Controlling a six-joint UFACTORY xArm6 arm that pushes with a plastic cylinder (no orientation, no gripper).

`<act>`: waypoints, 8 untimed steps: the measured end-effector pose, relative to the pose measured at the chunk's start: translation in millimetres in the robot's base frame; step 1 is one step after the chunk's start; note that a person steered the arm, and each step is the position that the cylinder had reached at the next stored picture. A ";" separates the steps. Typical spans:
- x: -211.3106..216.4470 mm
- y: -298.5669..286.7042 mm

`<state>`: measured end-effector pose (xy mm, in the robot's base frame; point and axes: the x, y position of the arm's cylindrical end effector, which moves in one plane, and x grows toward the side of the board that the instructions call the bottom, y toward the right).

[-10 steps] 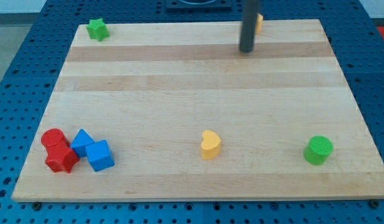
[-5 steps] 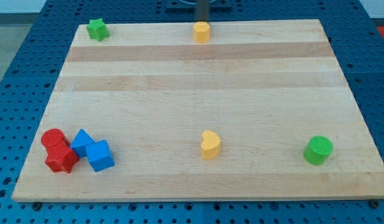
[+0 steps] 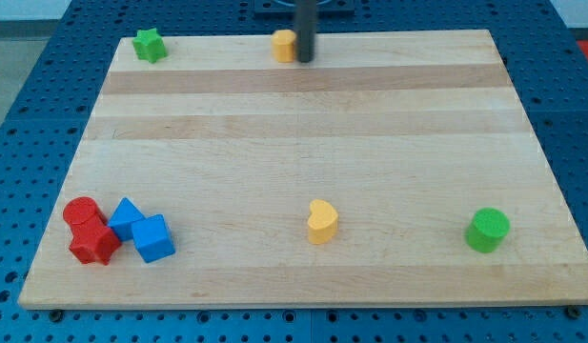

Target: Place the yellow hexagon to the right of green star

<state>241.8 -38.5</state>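
Observation:
The yellow hexagon (image 3: 284, 45) sits at the board's top edge, a little left of the middle. My tip (image 3: 304, 59) is down on the board, touching the hexagon's right side. The green star (image 3: 149, 44) lies at the top left corner, well to the left of the hexagon, with bare board between them.
A yellow heart (image 3: 321, 221) lies at the bottom centre. A green cylinder (image 3: 487, 230) is at the bottom right. At the bottom left, a red cylinder (image 3: 81, 211), another red block (image 3: 93, 243), a blue triangle (image 3: 126, 217) and a blue cube (image 3: 153, 238) cluster together.
The yellow hexagon has slid left along the top edge. My rod came from the right, went up out of the board's top, and now stands against the hexagon's right side.

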 end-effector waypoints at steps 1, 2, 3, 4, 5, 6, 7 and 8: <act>1.4 -58.8; 20.5 -26.8; 11.6 33.2; -34.5 37.2; -45.9 -20.1; -31.2 -102.3; -30.1 -116.8; -21.4 -59.8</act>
<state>220.4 -98.3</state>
